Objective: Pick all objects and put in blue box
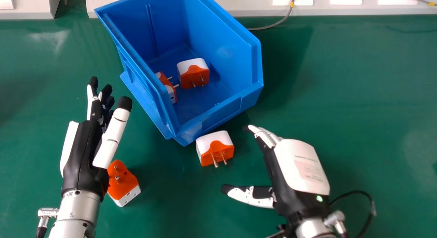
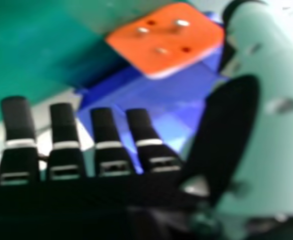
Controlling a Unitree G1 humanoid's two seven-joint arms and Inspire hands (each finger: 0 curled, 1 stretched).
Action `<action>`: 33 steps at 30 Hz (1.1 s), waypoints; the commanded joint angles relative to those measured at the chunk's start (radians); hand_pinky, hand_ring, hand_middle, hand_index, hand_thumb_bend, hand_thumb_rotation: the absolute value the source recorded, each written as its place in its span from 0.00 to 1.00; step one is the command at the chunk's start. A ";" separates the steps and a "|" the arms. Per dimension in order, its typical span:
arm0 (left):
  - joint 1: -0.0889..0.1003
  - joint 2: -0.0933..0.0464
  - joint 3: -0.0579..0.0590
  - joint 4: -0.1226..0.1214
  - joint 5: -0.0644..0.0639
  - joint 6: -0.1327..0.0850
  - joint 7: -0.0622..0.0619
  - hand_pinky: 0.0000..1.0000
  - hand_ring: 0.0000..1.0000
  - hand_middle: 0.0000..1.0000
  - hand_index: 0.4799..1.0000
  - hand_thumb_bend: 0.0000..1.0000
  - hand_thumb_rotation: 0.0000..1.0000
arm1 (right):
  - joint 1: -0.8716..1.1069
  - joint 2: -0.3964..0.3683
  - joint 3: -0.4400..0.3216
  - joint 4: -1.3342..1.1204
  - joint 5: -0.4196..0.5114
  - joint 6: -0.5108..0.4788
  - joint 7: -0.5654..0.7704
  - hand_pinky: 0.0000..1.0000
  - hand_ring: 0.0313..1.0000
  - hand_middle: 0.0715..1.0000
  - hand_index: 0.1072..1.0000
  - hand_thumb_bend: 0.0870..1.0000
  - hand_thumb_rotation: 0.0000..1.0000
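Your right hand and left hand are wide open, empty. Straddle the adapter just beside the blue box, then pinch squarely.

And there's the black and white left hand on its silver metal forearm, fingers straight and pointing forward, thumb angled apart! Across to the black and white right hand: back upward, fingers extended, thumb spread wide toward the left.
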 commanded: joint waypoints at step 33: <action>-0.008 0.000 -0.002 -0.024 -0.006 -0.023 -0.001 1.00 1.00 1.00 1.00 0.67 0.82 | -0.301 0.095 0.099 0.228 -0.020 0.304 0.216 0.76 0.87 0.89 0.91 0.62 0.60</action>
